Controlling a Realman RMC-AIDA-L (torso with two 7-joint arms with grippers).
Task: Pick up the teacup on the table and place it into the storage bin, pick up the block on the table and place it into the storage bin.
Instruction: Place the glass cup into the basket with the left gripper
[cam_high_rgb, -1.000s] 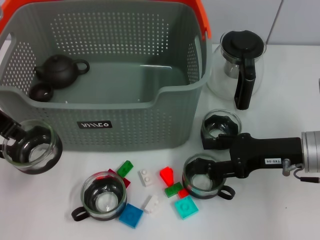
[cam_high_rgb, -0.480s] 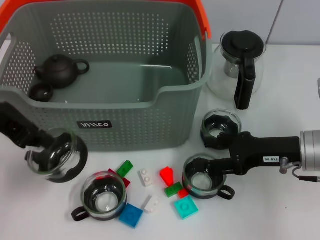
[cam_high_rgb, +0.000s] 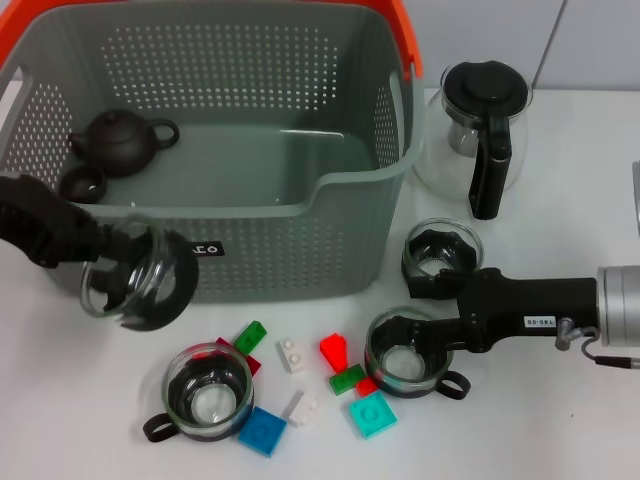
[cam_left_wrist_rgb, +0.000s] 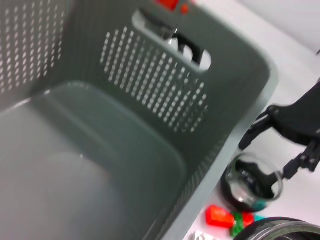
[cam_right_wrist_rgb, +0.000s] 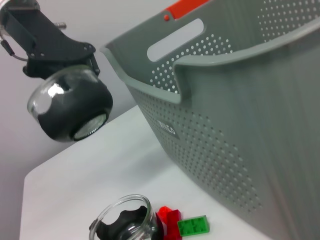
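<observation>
Left gripper (cam_high_rgb: 95, 250) grips a teacup (cam_high_rgb: 135, 283) aloft, tilted, before the bin's (cam_high_rgb: 250, 210) front wall, not yet inside. Right gripper (cam_high_rgb: 420, 340) sits at another cup (cam_high_rgb: 405, 365) near the bench's front edge; it is open, not gripping. Blocks (cam_high_rgb: 340, 352) all remain outside.

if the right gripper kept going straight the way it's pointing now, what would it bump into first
Probably the glass teacup at the right gripper's tip; it points toward the robot's left, already at that cup's rim. Beyond lie loose blocks. Depth is unclear.

Overhead head view, 2 close wrist views (shared storage bin (cam_high_rgb: 250, 240))
</observation>
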